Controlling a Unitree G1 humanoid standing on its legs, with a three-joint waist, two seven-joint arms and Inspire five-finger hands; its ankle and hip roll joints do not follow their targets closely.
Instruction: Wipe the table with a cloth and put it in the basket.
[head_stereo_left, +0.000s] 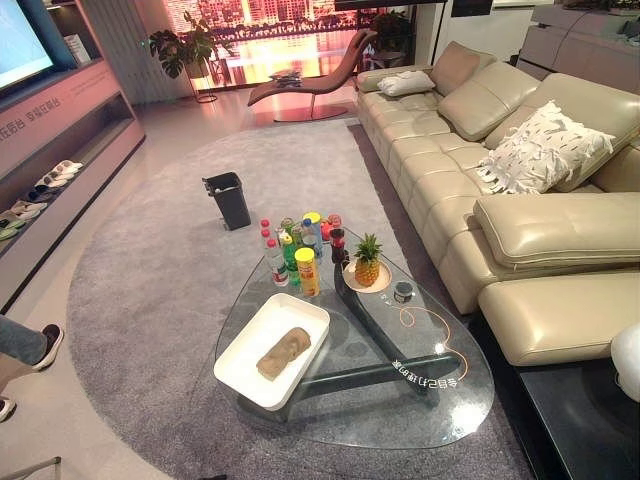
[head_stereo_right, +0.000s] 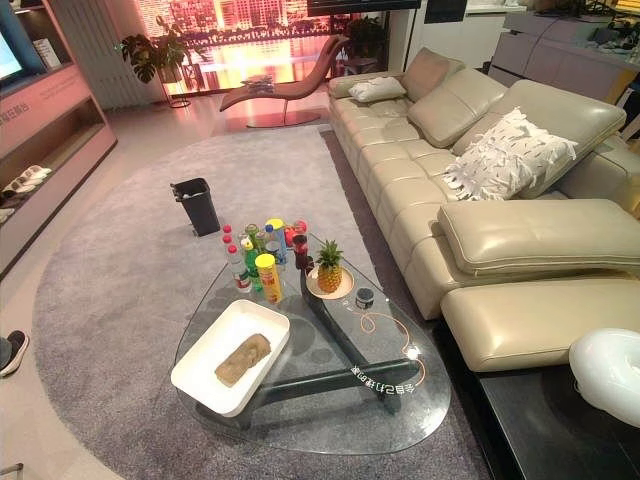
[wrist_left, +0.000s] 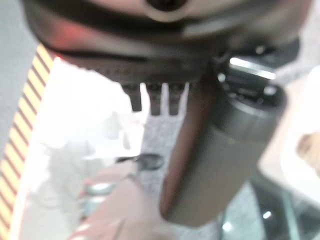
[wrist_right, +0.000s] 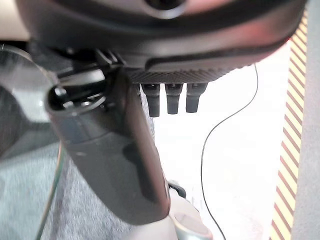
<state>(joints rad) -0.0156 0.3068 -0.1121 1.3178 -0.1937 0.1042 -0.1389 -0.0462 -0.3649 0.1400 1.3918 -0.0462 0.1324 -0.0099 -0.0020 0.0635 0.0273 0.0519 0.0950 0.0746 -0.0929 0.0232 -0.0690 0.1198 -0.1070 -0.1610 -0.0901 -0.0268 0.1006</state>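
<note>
Cloth (head_stereo_left: 284, 352) lies inside the white basket (head_stereo_left: 243, 375) on the glass table (head_stereo_left: 440, 400), where the task wants it. Left hand (wrist_left: 210, 150) and right hand (wrist_right: 120, 160) hang empty, fingers straight and relaxed, gripping nothing.

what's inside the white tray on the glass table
A brown crumpled cloth lies inside the white tray, toward its middle, with nothing else beside it. Whatever is under the cloth is covered, so I can't tell if anything sits beneath it.
</note>
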